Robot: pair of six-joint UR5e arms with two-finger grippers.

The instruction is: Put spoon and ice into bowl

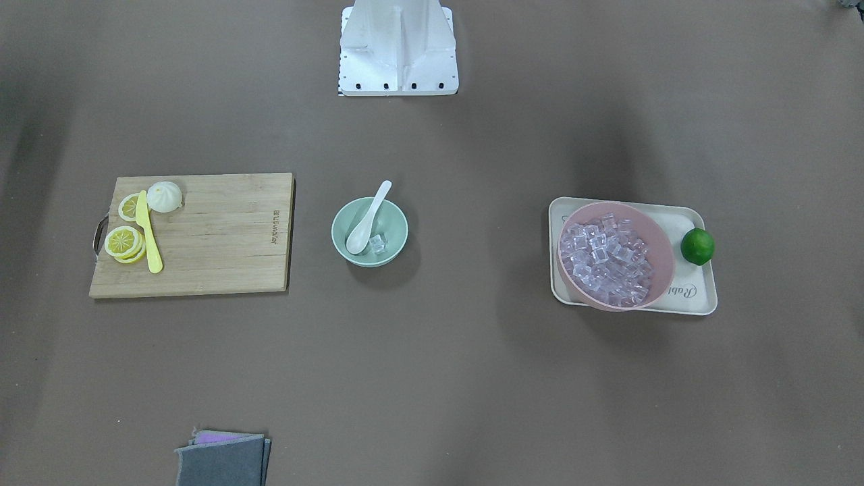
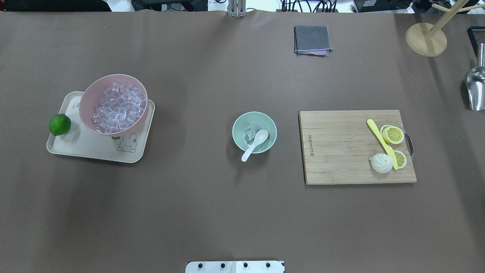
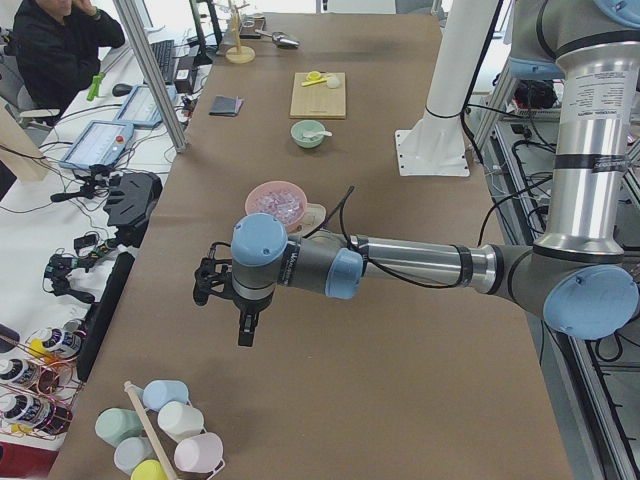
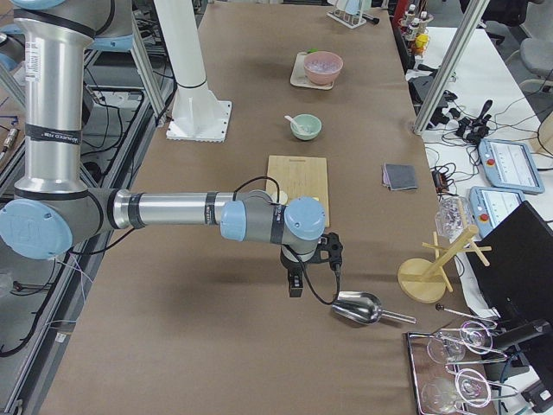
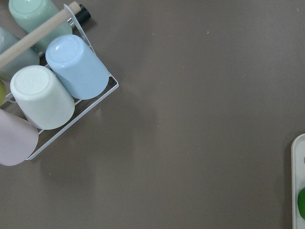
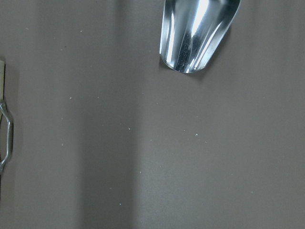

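- The spoon [image 2: 254, 139] lies in the mint bowl [image 2: 265, 118], handle over the rim, an ice cube [image 2: 249, 135] beside its scoop.
- Only the side views catch the left gripper [image 3: 245, 332] and right gripper [image 4: 295, 284], both well apart from the bowl; finger state cannot be told.

Outstretched — left end effector [image 3: 245, 336], right end effector [image 4: 295, 285] down.

Under your left claw [image 3: 245, 333] you have bare brown table [image 5: 200, 95]. A white wire rack of upturned pastel cups [image 5: 57, 90] stands near one side, and a cream tray [image 5: 298, 181] near the other. A shiny metal scoop [image 6: 198, 33] lies just beside your right claw [image 4: 295, 285], with a wooden cutting board [image 4: 298, 177] near the opposite side.
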